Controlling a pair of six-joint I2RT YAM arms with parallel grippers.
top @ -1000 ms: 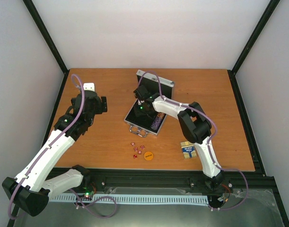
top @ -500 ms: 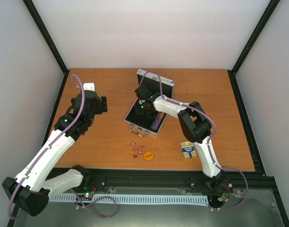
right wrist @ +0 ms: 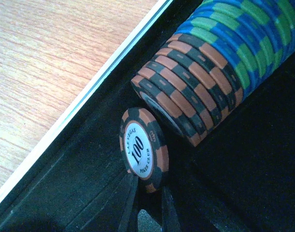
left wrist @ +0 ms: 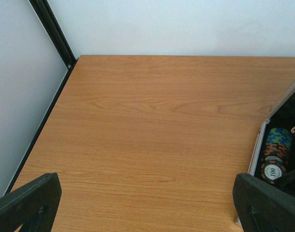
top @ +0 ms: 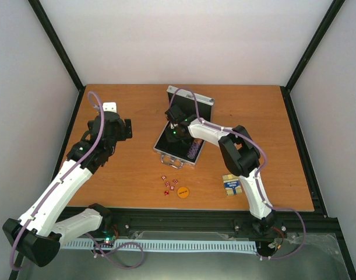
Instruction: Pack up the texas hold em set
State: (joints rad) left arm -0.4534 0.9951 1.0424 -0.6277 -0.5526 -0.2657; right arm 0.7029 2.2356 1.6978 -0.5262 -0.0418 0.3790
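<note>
The open silver case [top: 166, 155] with black lining lies mid-table, its lid [top: 192, 98] raised at the back. My right gripper [top: 176, 132] is inside it. In the right wrist view the right gripper [right wrist: 149, 195] is shut on a black-and-orange "100" poker chip [right wrist: 143, 150], held on edge beside a row of orange-black chips [right wrist: 190, 92] and blue-green chips [right wrist: 244, 38]. Tiny red dice [top: 168, 184], the orange disc [top: 183, 191] and the blue-yellow card deck [top: 232, 184] lie on the table in front of the case. My left gripper [top: 123, 129] is open and empty, left of the case.
The left wrist view shows bare wooden table [left wrist: 152, 125], the case edge and chips [left wrist: 276, 150] at the far right, and the black frame post [left wrist: 53, 31] by the left wall. Black frame rails border the table [top: 78, 116].
The right gripper and the case have barely moved. The left arm has not moved.
</note>
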